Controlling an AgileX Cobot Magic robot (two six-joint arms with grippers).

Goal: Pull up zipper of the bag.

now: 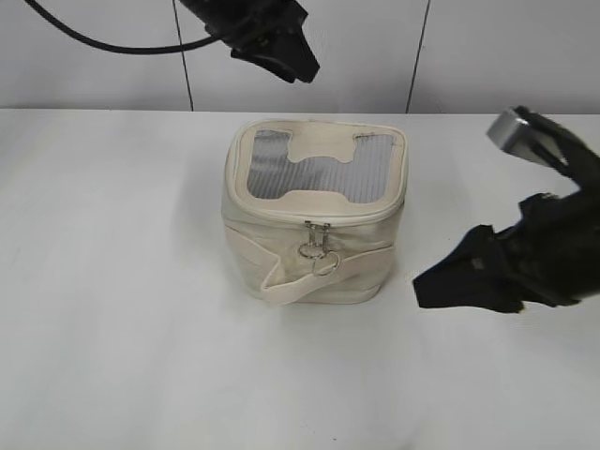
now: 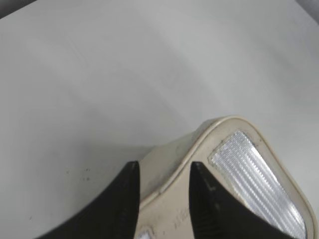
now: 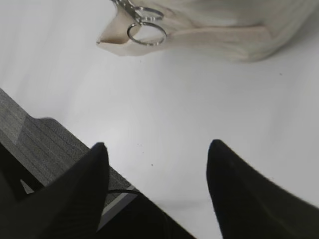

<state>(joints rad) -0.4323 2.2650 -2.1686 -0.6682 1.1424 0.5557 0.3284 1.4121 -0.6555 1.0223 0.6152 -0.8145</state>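
Observation:
The cream-white boxy bag (image 1: 309,253) stands upright mid-table, with a grey mesh top panel (image 1: 323,169) and a strap round its body. The zipper (image 1: 317,225) runs round the top rim; its two silver sliders sit together at the front, ring pulls (image 1: 319,255) hanging down, also in the right wrist view (image 3: 145,31). My left gripper (image 1: 298,61) is open above the bag's far rim; its fingers (image 2: 163,169) are clear of the rim, holding nothing. My right gripper (image 1: 433,286) is open and empty, low at the bag's right, fingers (image 3: 155,149) over bare table.
The white table (image 1: 112,309) carries only the bag. A white panelled wall (image 1: 94,56) with dark seams stands behind. A black cable (image 1: 112,42) trails from the left arm. The table's front edge and a grey floor (image 3: 45,144) show in the right wrist view.

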